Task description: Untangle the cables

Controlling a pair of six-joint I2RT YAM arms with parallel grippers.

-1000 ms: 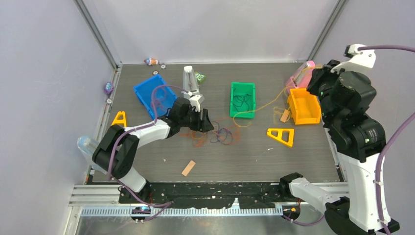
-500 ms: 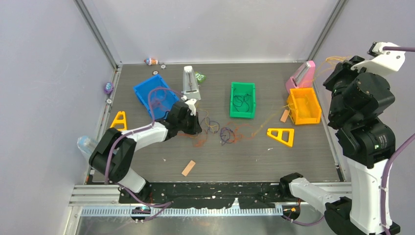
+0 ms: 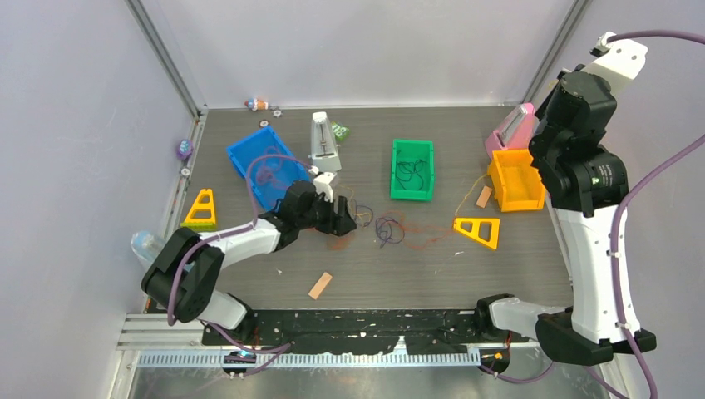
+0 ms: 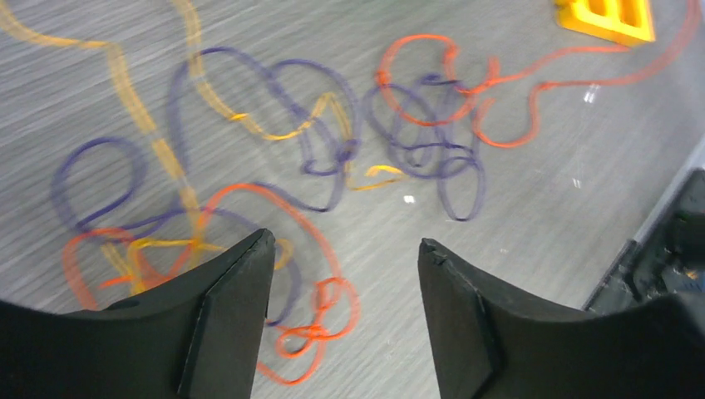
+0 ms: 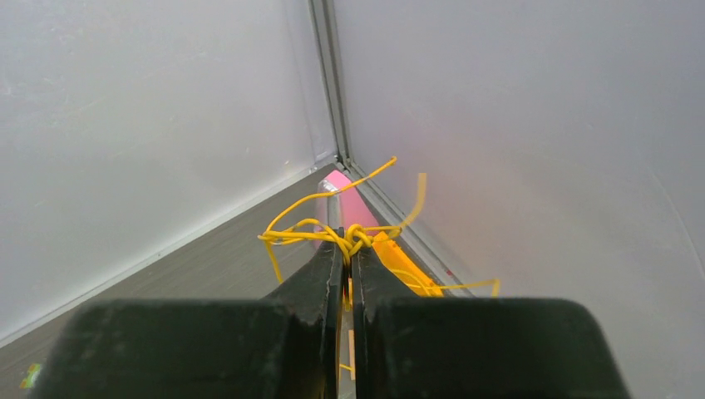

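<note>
The cables lie tangled on the table: red [image 4: 320, 328], dark purple [image 4: 432, 154] and orange-yellow [image 4: 166, 158] loops. In the top view the tangle [image 3: 387, 229] sits mid-table. My left gripper [image 4: 345, 245] is open and empty just above the table, with a red loop between its fingers; in the top view it [image 3: 337, 214] is at the tangle's left end. My right gripper [image 5: 347, 249] is shut on a knotted bunch of yellow cable [image 5: 349, 237], held high near the back right corner.
A green bin [image 3: 394, 170] holds a dark cable. A blue bin [image 3: 241, 158], a white upright object [image 3: 322, 141], an orange bin [image 3: 503, 195], a pink object [image 3: 511, 126], yellow triangles [image 3: 478, 231] [image 3: 202, 208] and wooden sticks [image 3: 320, 285] [image 3: 484, 197] lie around.
My right arm has risen and swung toward the back right corner with the yellow cable, drawing it out of the tangle. The tangle has spread out. My left gripper shifted slightly.
</note>
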